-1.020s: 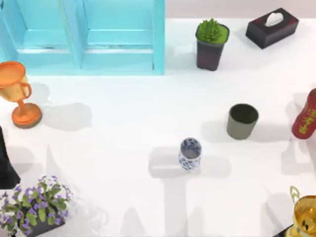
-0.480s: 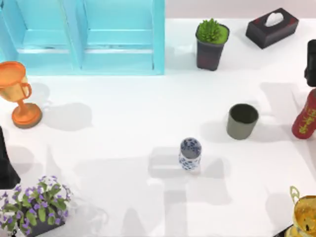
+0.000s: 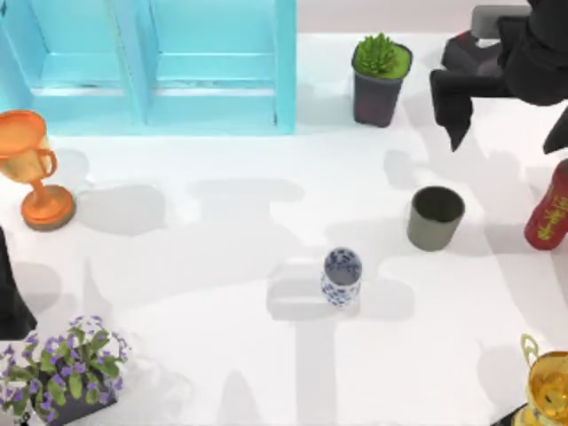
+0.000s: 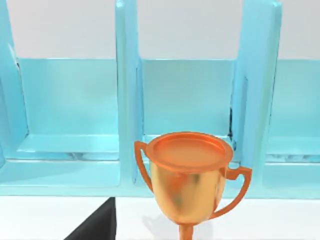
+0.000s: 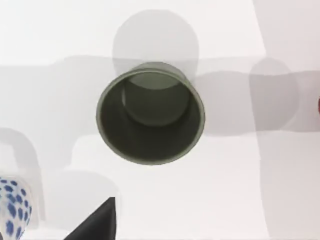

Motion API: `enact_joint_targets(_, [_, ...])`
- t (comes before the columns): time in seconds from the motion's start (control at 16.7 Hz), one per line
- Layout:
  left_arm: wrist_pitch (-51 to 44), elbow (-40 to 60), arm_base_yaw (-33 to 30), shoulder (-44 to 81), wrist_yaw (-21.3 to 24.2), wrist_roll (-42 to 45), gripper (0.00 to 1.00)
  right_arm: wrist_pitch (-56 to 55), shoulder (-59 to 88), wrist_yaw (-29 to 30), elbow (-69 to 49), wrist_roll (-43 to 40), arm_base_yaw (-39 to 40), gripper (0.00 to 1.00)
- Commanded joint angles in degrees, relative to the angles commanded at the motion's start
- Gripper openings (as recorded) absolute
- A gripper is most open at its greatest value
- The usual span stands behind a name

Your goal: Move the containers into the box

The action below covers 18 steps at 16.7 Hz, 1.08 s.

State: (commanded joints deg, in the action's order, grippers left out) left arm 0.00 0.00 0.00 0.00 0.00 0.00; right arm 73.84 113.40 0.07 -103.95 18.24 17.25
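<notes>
Now your right gripper (image 3: pixel 506 120) is hovering with fingers spread, just beyond the plain olive-green handleless cup (image 3: pixel 435 216); the blue-patterned white cup (image 3: pixel 342 276) is standing farther off.

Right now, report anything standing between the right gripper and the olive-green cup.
Nothing visible does. The right gripper hangs above the table's far right; bare table separates it from the olive-green cup. The red can stands aside.
</notes>
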Motion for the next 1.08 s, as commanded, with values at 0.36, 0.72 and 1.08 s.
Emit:
enact_joint_targets(0.36, [0.0, 0.0, 0.0, 0.0, 0.0, 0.0, 1.0, 5.63, 8.62, 0.01, -7.54, 1.39, 1.31, 1.0])
enact_joint_targets(0.72, [0.0, 0.0, 0.0, 0.0, 0.0, 0.0, 1.0, 4.13, 8.11, 0.02, -5.57, 0.87, 0.74, 1.0])
enact_joint_targets(1.08, [0.0, 0.0, 0.0, 0.0, 0.0, 0.0, 1.0, -7.25, 8.5, -0.11, 5.44, 1.2, 1.22, 1.0])
